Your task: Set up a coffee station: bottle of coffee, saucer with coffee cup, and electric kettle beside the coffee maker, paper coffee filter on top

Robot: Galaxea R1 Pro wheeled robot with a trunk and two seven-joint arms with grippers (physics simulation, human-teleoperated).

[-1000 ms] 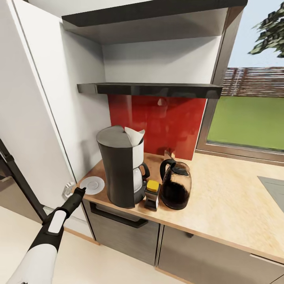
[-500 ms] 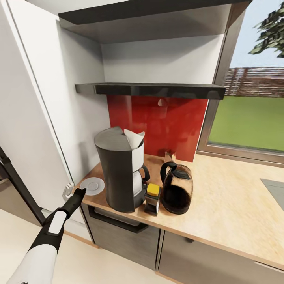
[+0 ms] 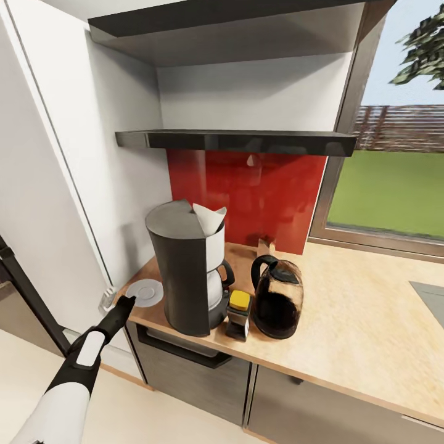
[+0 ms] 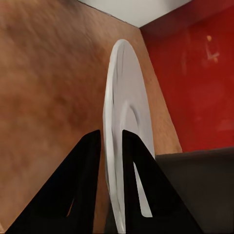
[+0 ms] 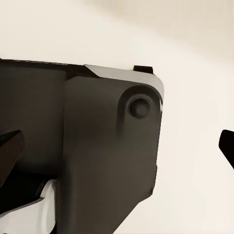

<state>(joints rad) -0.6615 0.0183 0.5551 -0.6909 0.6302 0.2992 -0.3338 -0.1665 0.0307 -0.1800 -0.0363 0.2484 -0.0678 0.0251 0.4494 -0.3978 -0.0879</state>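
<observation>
Light tan wood-look tabletop (image 3: 364, 308) under a glossy black shelf (image 3: 234, 140), red splashback behind.
Lower left of the frame, the left end effector (image 4: 111, 146) is clenched on the thin, flat white saucer's (image 3: 143, 291) rim beside the tall dark grey coffee maker (image 3: 185, 271); set it flat before letting go. Right end effector's (image 5: 117, 146) state: open and empty.

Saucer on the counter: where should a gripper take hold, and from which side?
At its thin rim, from the counter's open front-left corner. The saucer is tilted, with the coffee maker to its right. The left gripper already straddles that near rim, one finger on each face.
</observation>
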